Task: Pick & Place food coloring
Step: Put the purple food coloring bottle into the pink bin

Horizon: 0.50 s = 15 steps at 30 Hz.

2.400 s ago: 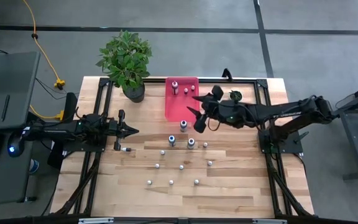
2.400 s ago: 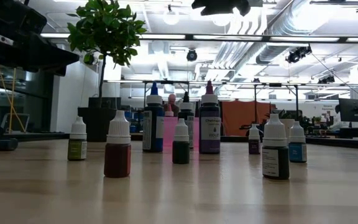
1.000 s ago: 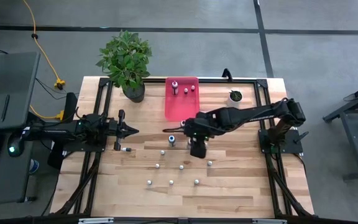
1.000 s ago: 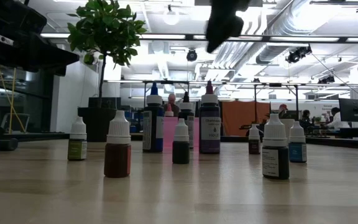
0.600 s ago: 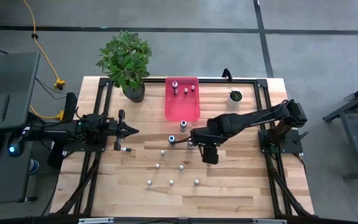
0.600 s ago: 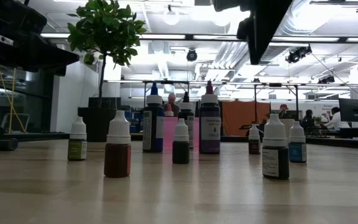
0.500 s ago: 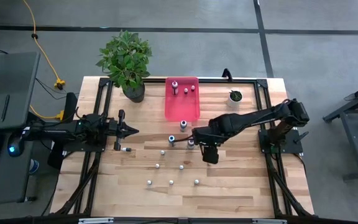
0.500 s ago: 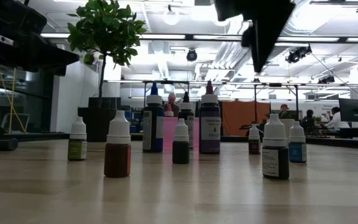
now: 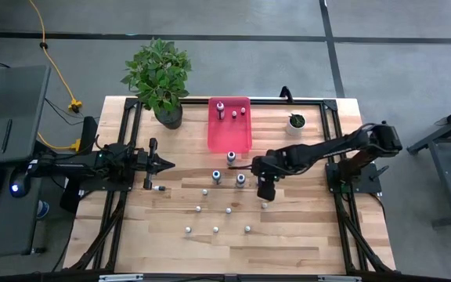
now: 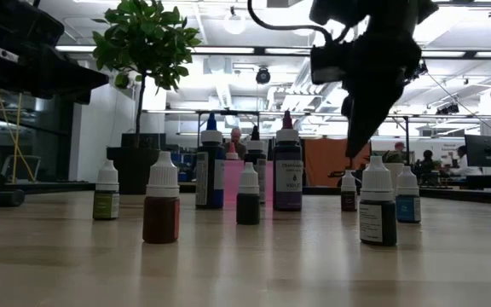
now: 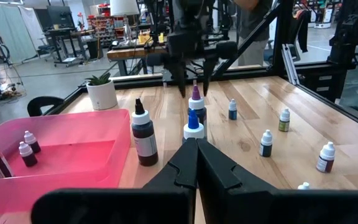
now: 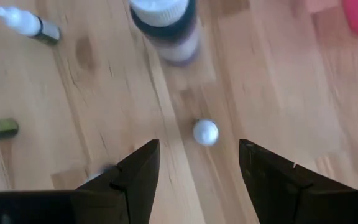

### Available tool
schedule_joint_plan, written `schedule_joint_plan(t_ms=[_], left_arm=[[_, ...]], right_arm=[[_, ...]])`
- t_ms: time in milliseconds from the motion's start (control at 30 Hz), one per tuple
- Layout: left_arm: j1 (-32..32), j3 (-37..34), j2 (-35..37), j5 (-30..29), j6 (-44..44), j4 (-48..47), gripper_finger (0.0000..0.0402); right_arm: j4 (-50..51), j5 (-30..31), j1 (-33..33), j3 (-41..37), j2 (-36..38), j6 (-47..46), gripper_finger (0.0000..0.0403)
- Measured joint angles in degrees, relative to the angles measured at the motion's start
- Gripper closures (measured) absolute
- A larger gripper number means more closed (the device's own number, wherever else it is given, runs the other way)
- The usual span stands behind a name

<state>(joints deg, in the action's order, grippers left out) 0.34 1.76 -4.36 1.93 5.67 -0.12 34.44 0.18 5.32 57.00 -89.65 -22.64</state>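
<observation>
Several tiny white-capped food coloring bottles [image 9: 215, 230] stand upright on the wooden table, with a few taller ones [image 9: 241, 179] near its middle. Three more stand in the pink tray [image 9: 214, 135]. My right gripper [image 12: 197, 149] is open and points down over one small bottle [image 12: 205, 132], whose cap shows ahead between the fingers without touching them. In the low view the gripper [image 10: 349, 153] hangs just above that bottle [image 10: 349, 189]. My left gripper [image 9: 165, 165] is shut and waits level at the table's left side.
A large potted plant [image 9: 160, 78] stands at the far left corner, and a small white pot with a green plant [image 9: 296, 121] at the far right. A taller purple bottle [image 12: 164, 25] stands close beside the right gripper. Bare wood lies along the near edge.
My right gripper has moved toward the table's near side, away from the pink tray, and come down from high above the table until it hangs just over a small bottle. The bottles have kept their places.
</observation>
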Motion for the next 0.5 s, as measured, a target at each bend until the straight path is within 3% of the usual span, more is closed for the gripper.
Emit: schedule_joint_plan(t_ms=[233,500], left_arm=[[0.0,0.0,0.0,0.0,0.0,0.0,0.0401],[0.0,0.0,0.0,0.0,0.0,0.0,0.0401]], right_arm=[[-7.0,-0.1,-1.0,-6.0,0.0,-0.8,0.0195],[-9.3,0.8,-1.3,-7.5,-0.3,1.1,0.0195]])
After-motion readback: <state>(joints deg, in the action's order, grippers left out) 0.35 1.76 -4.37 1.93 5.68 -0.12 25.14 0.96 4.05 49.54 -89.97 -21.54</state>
